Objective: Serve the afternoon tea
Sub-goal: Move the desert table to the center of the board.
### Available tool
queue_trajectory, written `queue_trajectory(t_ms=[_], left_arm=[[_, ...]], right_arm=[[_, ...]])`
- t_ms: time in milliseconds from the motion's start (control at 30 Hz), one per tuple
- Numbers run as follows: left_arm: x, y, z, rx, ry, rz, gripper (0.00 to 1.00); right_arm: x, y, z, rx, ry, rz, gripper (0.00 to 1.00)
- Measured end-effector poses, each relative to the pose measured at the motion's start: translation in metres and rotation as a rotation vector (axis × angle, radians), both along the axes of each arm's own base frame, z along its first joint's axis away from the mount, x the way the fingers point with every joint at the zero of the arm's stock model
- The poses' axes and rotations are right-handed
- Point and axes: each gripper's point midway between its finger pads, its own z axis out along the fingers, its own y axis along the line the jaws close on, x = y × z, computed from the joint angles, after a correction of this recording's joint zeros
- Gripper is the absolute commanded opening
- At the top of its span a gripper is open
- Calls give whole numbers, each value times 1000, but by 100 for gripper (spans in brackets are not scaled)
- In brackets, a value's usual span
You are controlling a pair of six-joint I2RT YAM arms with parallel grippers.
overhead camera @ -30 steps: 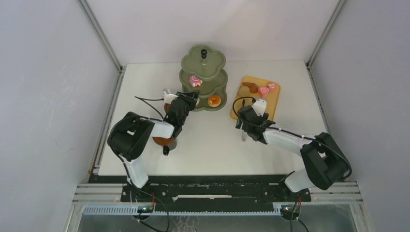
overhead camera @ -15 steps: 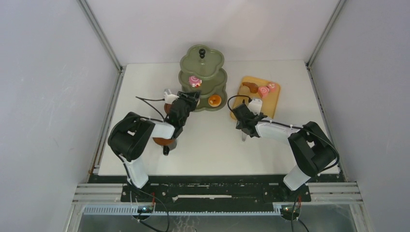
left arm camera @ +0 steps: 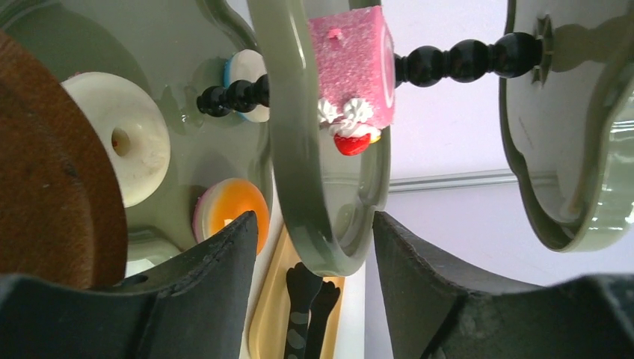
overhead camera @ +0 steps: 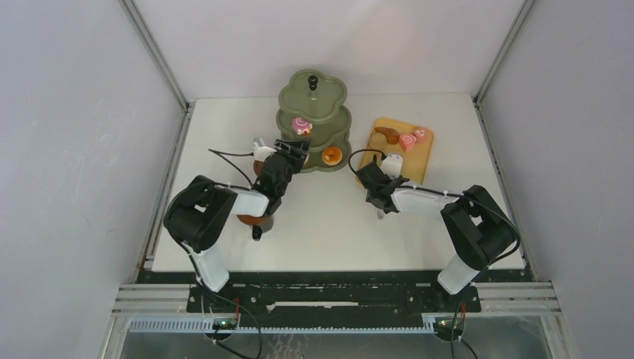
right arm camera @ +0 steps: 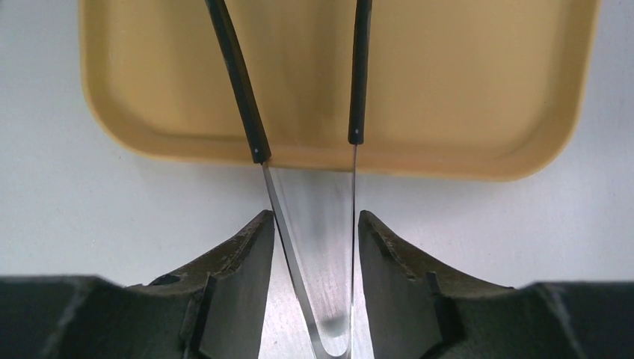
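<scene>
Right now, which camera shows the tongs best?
The right wrist view: the tongs fill the frame, metal arms between the right tool. The left wrist view catches only their black tips; the top view shows little of them.

The three-tier stand point(overhead camera: 315, 123) sits at the table's point(overhead camera: 329, 232) far edge, the tray point(overhead camera: 419, 161) just right of it, tongs point(right arm camera: 299, 149) reaching over the tray's near edge, a cake point(left arm camera: 351, 67) on the stand's middle tier.

table point(overhead camera: 329, 232): white, my bases at its near edge
stand point(overhead camera: 315, 120): olive-green, by the far edge, near its middle
tray point(overhead camera: 394, 149): orange-yellow, right of the stand
tongs point(right arm camera: 306, 187): tips on tray, handle end on table
</scene>
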Motion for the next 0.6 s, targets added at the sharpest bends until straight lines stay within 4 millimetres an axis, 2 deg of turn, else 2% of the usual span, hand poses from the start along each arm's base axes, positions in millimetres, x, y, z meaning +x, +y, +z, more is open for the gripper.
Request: queue_trajectory(t_ms=[100, 233, 367, 600], left_arm=[[-1, 1, 8, 7, -15, -2, 68], [-3, 1, 21, 17, -38, -6, 69], [-5, 1, 23, 34, -39, -10, 69], [-8, 0, 19, 64, -30, -19, 71]], right_arm=[[-3, 1, 2, -2, 3, 8, 51], [-3, 2, 15, 15, -21, 10, 49], [-1, 3, 26, 29, -42, 12, 50], [-5, 0, 25, 17, -25, 12, 73]])
